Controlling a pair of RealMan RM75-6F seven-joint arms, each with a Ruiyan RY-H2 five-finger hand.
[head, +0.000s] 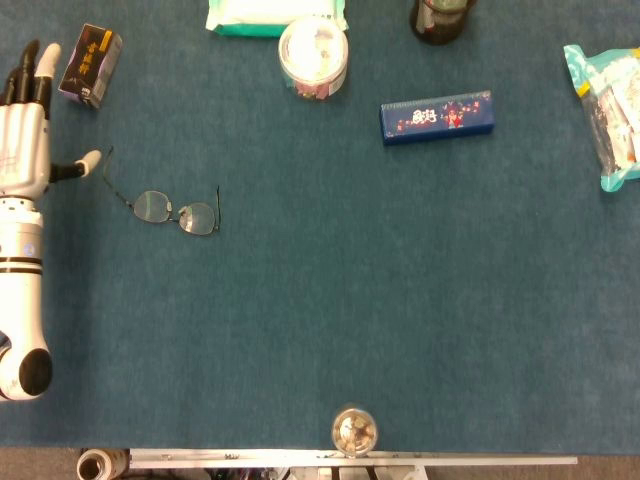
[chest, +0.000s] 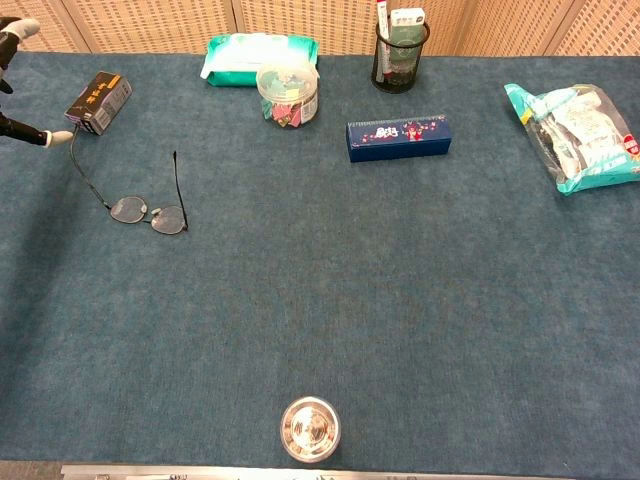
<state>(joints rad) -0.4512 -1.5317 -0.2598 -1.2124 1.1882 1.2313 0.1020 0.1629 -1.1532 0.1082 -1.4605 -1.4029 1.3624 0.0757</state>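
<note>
So the left hand is hovering at the left edge of the worktop, open, fingers pointing toward the far edge and thumb stuck out sideways, holding nothing. The glasses lie just to its right, unfolded and lens-side toward the near edge; the nearest temple tip sits right by the thumb, close enough that I can't tell if they touch. The frame's long axis runs left to right with a slight tilt, and the two temples point away toward the far edge. Just right of the fingertips, in the far left corner, is a small dark box. The right hand isn't visible in either view, so the left one is the only one near anything. Surface is a blue felt-like mat, flat, no clutter around the glasses. Along the far edge: a wipes pack, a round tub, a pen cup; a blue box nearer the middle, a snack bag by the right edge, a metal cup at the near edge. A wicker-look wall stands behind.
</note>
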